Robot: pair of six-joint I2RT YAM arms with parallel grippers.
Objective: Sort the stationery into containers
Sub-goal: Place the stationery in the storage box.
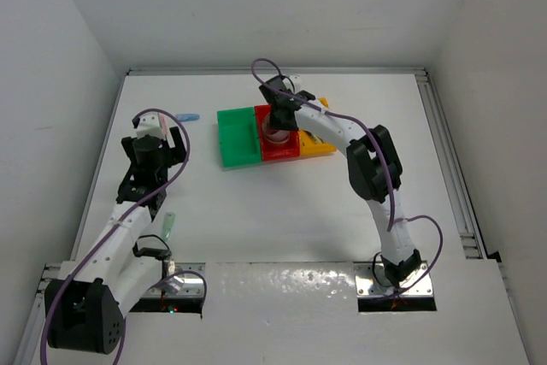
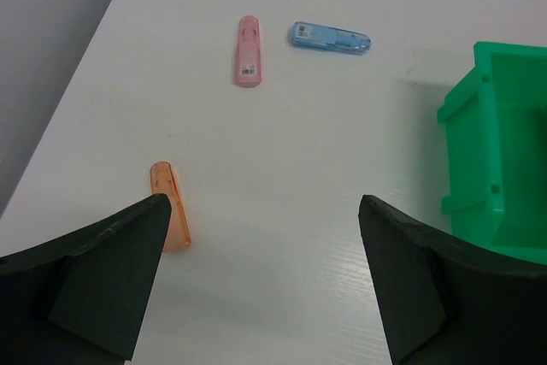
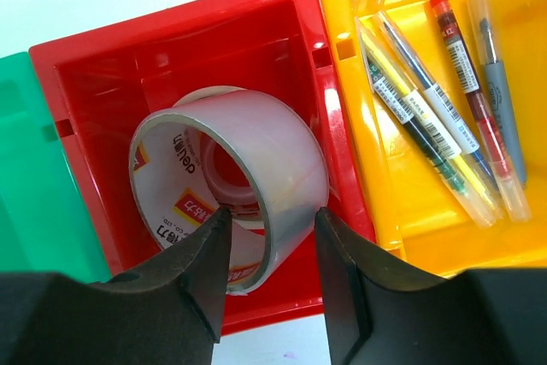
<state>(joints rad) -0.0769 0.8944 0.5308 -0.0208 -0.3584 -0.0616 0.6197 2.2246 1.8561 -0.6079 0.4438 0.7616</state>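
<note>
Table (image 1: 282,220) surface lies open around the joined green bin (image 1: 238,136), red bin (image 1: 286,150) and yellow bin (image 1: 318,148). The left arm reaches along the left edge.

Left wrist view: the left gripper (image 2: 261,288) is spread wide over bare table, an orange piece (image 2: 171,205) beside one finger, a pink piece (image 2: 248,50) ahead.

Right wrist view: the right gripper (image 3: 269,245) points down into the red bin, jaws parted astride the tape roll (image 3: 231,185) wall. Pens (image 3: 444,100) lie in the yellow bin.
</note>
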